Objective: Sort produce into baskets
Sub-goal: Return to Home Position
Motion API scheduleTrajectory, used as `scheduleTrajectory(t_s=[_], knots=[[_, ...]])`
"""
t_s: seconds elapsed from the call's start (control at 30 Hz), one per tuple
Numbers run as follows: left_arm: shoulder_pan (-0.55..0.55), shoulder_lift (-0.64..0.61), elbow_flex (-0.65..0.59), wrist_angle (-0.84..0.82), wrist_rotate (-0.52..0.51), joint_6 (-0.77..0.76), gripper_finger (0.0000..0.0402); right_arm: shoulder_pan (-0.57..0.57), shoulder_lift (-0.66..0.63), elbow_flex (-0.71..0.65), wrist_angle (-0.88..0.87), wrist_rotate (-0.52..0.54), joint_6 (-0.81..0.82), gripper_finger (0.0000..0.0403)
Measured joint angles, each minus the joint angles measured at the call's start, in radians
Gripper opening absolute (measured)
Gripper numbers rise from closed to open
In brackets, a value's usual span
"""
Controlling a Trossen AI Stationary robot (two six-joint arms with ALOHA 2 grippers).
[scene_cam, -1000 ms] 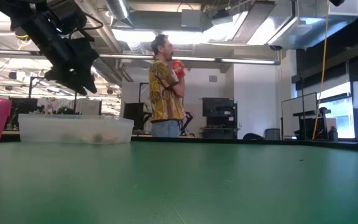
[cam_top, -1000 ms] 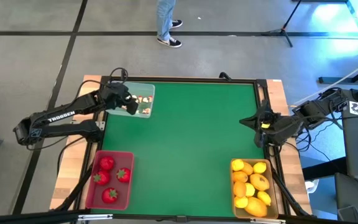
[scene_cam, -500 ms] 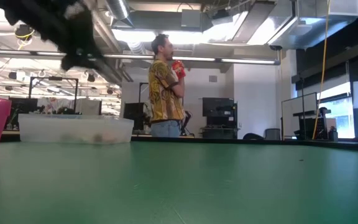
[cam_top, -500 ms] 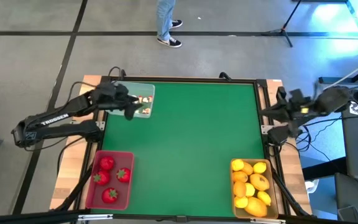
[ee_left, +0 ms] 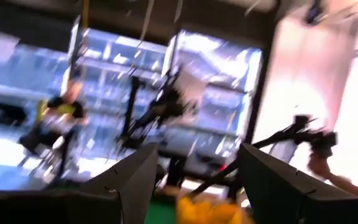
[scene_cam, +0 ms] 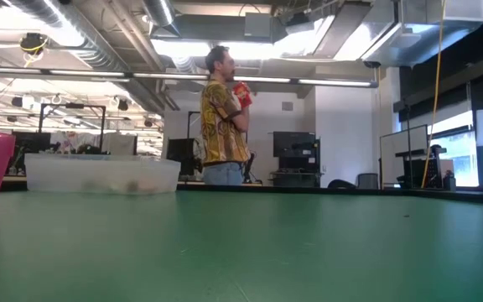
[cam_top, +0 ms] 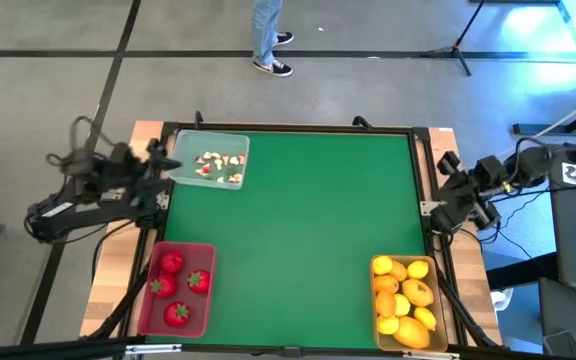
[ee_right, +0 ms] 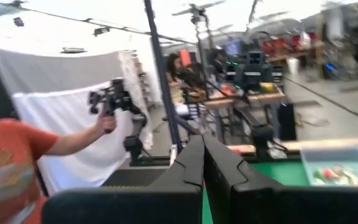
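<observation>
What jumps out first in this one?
Seen from above, everything is sorted: tomatoes in the red basket lower left, lemons in the yellow basket lower right, tiny bits in the clear basket upper left. The left gripper and right gripper sit at the table's sides; a person stands beyond.

The flat table mat [cam_top: 308,220] is plain green, edged in black with pale wooden boards [cam_top: 118,270] outside; at seven o'clock the shallow pinkish-red plastic tray [cam_top: 204,312] holds glossy red toy tomatoes [cam_top: 171,263] with green tops; at five o'clock the shallow tan-yellow plastic tray [cam_top: 374,288] holds yellow and orange lemon-like ovals [cam_top: 408,295]. At eleven o'clock the clear translucent plastic tray [cam_top: 234,146] holds tiny white-and-red bits [cam_top: 211,165]; both jointed arms, left [cam_top: 88,200] and right [cam_top: 473,195], are black; the standing person [scene_cam: 221,117] wears a yellow patterned shirt and blue jeans.
</observation>
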Motion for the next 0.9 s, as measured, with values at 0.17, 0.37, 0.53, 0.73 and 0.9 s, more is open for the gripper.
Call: scheduleTrajectory(t_s=[0.17, 0.37, 0.53, 0.73, 0.9], knots=[[-0.061, -0.179, -0.058, 0.009, 0.015, -0.034, 0.0221, 0.0, -0.104, -0.157, 0.115, -0.064, -0.049, 0.0005], [-0.101, -0.125, -0.212, 0.173, 0.046, -0.136, 0.0221, 0.0, -0.218, -0.289, 0.196, -0.066, -0.048, 0.0005], [-0.191, -0.09, -0.428, 0.48, 0.015, -0.145, 0.0221, 0.0, -0.25, -0.38, 0.216, -0.101, -0.032, 0.0005], [-0.381, -0.075, -0.586, 0.574, -0.205, -0.13, 0.0221, 0.0, -0.25, -0.435, 0.238, -0.08, -0.009, 0.0005], [-0.561, -0.033, -0.587, 0.579, -0.364, -0.039, 0.0221, 0.0, -0.25, -0.509, 0.261, -0.056, -0.003, 0.0005]])
